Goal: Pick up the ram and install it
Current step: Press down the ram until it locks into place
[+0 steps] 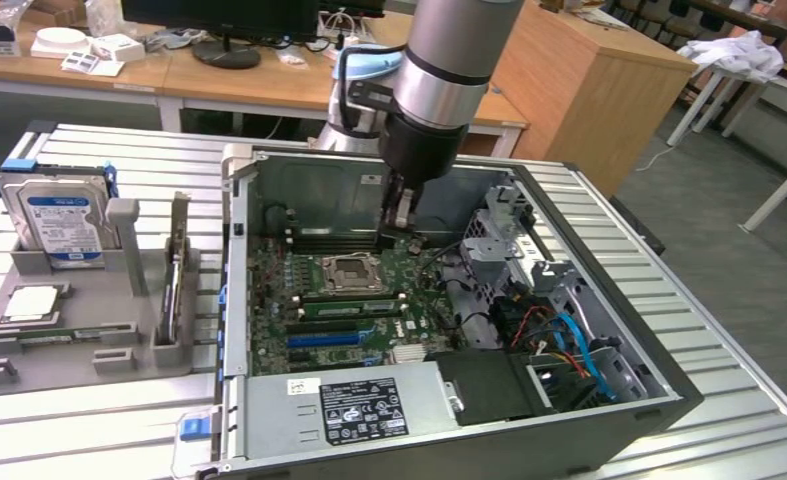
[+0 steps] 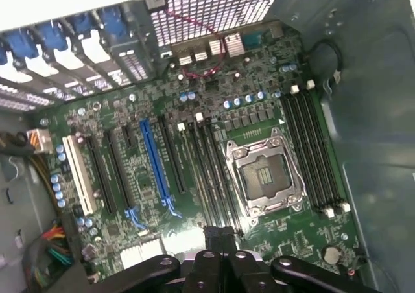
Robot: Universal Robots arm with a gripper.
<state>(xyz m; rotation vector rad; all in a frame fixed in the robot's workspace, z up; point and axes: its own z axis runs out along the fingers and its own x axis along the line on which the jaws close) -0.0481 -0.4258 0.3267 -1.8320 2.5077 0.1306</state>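
No lettering on any label is legible.

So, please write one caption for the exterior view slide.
Robot arm's gripper, fingers shut, lowered inside the open computer case above the motherboard.

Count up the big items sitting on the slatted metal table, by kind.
Open computer case: 1
Grey holder tray: 1
Hard drive, standing in the tray: 1
Total: 3
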